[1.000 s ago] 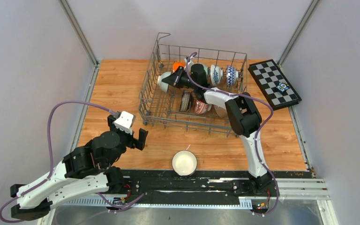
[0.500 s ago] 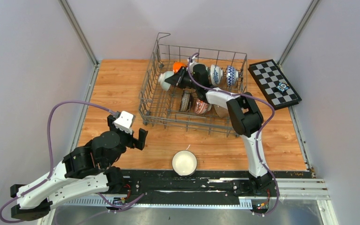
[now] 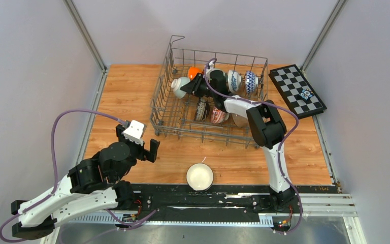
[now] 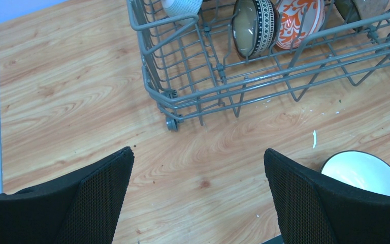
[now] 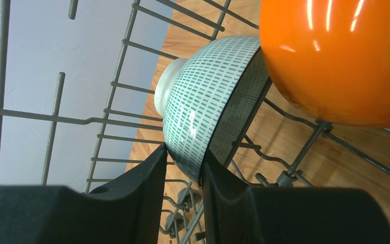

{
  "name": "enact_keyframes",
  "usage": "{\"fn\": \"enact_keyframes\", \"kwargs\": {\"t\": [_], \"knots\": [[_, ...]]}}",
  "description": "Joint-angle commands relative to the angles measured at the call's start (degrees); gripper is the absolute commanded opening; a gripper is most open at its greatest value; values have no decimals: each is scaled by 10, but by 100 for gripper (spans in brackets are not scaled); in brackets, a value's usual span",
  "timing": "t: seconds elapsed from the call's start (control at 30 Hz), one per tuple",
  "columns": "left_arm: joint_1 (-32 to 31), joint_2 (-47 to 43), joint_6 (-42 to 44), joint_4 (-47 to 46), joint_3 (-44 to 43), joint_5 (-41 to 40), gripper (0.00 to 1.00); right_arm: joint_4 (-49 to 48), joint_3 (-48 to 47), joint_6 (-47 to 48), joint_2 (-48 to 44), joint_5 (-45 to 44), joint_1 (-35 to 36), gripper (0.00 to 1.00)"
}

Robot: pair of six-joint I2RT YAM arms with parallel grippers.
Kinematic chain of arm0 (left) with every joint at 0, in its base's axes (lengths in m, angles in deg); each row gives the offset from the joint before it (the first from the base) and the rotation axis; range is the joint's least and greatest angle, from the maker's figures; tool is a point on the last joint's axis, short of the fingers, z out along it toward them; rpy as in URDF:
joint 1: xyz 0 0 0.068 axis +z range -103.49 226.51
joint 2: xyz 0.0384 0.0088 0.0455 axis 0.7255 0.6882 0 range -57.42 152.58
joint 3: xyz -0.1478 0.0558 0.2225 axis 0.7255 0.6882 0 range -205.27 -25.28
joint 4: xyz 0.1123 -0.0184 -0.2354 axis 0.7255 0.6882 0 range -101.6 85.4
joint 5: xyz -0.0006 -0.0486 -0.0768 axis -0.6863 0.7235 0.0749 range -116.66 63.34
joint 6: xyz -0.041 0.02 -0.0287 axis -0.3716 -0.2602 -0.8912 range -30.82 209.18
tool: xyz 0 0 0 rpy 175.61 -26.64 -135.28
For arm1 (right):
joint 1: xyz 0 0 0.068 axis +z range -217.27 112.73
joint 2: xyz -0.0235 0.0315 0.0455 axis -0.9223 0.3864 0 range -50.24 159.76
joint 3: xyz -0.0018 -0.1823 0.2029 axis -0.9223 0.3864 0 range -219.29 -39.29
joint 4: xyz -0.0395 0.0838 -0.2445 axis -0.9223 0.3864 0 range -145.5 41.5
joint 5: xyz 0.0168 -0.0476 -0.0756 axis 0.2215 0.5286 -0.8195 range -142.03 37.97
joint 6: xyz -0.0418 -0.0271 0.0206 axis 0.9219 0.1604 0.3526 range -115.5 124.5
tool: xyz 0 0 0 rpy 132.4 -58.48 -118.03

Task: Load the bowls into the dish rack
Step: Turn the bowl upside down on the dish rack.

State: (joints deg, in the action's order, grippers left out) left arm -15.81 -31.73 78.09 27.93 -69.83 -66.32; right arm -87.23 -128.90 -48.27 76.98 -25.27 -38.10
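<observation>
From above, the right arm hides part of the dish rack (image 3: 198,133). The right gripper (image 5: 184,155) straddles the rim of the pale green bowl (image 5: 203,112), and I cannot tell whether it pinches or merely flanks it. That bowl stands on edge at the rack's far left, beside the orange bowl (image 5: 335,56) (touching, it seems). Blue-white bowls (image 3: 250,81), a red-white bowl (image 4: 299,20) and a beige bowl (image 4: 254,28) also stand between tines. The left gripper (image 4: 199,155) gapes empty over the table (image 3: 127,96), near a white bowl (image 4: 365,173) cut off at the frame edge.
</observation>
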Motion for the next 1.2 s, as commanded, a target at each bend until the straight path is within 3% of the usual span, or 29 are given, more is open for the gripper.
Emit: {"fn": "enact_keyframes", "kwargs": {"t": [0.0, 0.63, 1.17], "knots": [[6, 0, -1, -4, 3, -4, 100, 56, 20, 27, -12, -42, -28, 33], [10, 3, 0, -4, 3, -1, 100, 98, -1, 41, -22, -60, -29, 40], [14, -2, 0, -3, 3, 4, 100, 157, 8, 153, -129, -92, -8, 37]]}}
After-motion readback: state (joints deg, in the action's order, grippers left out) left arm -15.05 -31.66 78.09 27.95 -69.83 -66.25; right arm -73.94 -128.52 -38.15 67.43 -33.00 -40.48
